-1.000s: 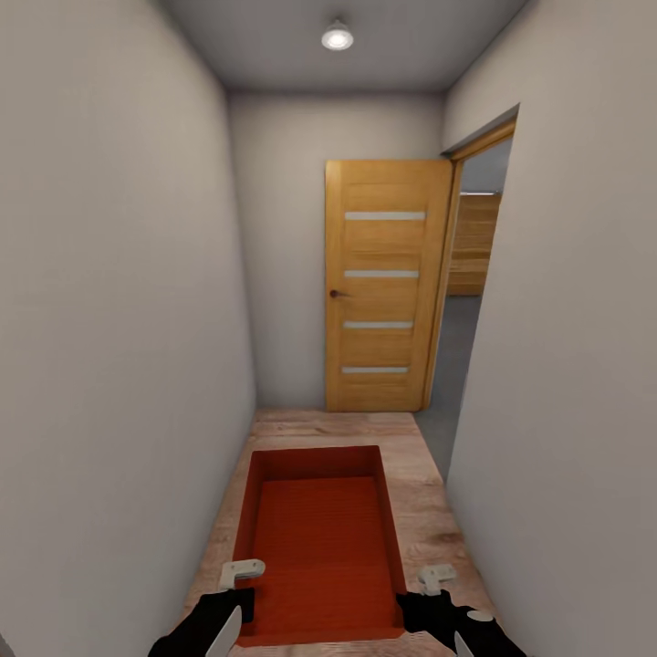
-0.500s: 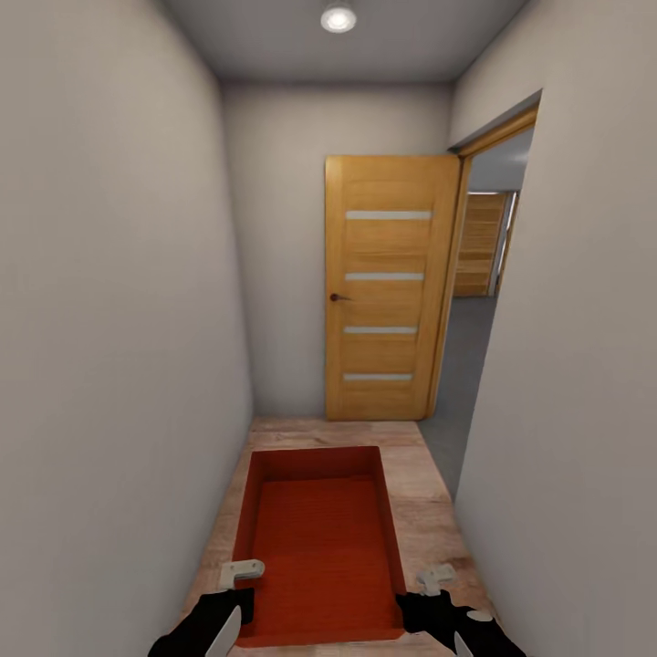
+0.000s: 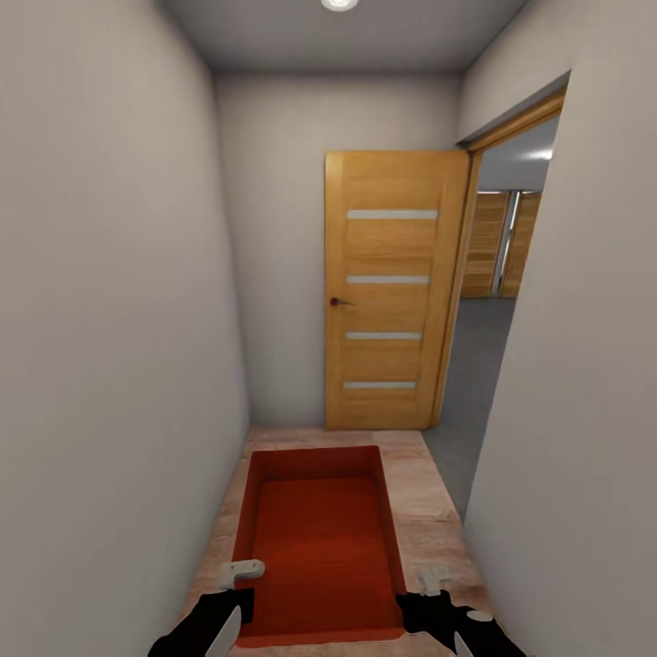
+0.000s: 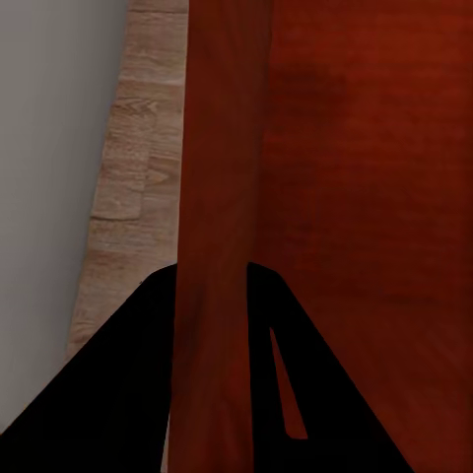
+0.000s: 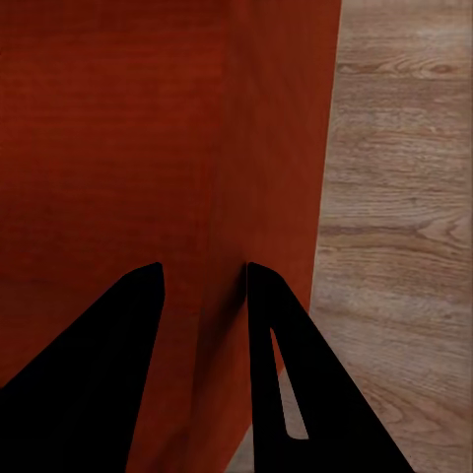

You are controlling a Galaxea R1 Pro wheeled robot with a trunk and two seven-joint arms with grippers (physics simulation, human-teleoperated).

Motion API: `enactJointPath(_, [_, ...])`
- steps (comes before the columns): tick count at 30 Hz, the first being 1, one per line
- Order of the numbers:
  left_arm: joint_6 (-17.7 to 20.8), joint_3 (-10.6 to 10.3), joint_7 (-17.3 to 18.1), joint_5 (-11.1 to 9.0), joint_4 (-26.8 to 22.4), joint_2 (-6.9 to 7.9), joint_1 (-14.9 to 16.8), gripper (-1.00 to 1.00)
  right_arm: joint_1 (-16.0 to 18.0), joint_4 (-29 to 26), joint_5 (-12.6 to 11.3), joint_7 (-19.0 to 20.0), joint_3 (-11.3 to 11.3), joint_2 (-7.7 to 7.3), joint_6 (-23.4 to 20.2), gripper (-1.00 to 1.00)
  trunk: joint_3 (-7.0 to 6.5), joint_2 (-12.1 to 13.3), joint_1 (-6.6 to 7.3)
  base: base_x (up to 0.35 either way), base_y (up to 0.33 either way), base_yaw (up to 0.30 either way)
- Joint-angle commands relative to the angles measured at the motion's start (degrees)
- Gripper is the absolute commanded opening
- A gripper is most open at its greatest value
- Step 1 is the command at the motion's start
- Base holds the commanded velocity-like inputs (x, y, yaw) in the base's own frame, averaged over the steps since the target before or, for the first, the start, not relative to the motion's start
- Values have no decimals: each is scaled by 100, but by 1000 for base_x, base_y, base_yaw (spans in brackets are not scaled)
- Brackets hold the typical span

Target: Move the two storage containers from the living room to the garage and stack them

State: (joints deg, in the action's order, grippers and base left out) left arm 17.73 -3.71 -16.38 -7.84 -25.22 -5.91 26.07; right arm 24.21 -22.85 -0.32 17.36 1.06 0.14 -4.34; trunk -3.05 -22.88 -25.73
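Observation:
One orange-red storage container (image 3: 319,538) hangs low in front of me over the wood plank floor of a narrow hallway. My left gripper (image 3: 239,589) is shut on its left wall (image 4: 222,148), one finger inside and one outside. On the other side, my right gripper (image 3: 431,589) is at the right wall (image 5: 266,128) with its fingers apart and the wall not between them. The bin is empty and level. Through a doorway at the right I see the garage with its dark grey floor (image 3: 474,365) and a brown slatted door (image 3: 500,242). The living room is out of view.
Pale walls close in on both sides, the left wall (image 3: 109,365) and the right wall (image 3: 584,411). An open wooden door (image 3: 388,292) with several glass strips stands against the end wall, beside the doorway. A ceiling light (image 3: 339,4) is overhead.
The whole view has moved forward down the hallway: the wooden door and the doorway look larger and more of the garage shows. The container stays held in the left gripper.

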Motion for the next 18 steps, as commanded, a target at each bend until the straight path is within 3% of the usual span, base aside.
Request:
enactJointPath(1, [-490,187,-49,98,-26,11,4,-100,-4,-2,-39,75,17,-5,-41,-100,2,-4,-5,329,0,0])
enactJointPath(18, [-482,187,-58,98,-27,11,4,-100,-4,-4,-30,77,24,-5,-41,-100,2,-4,-5,329,0,0])
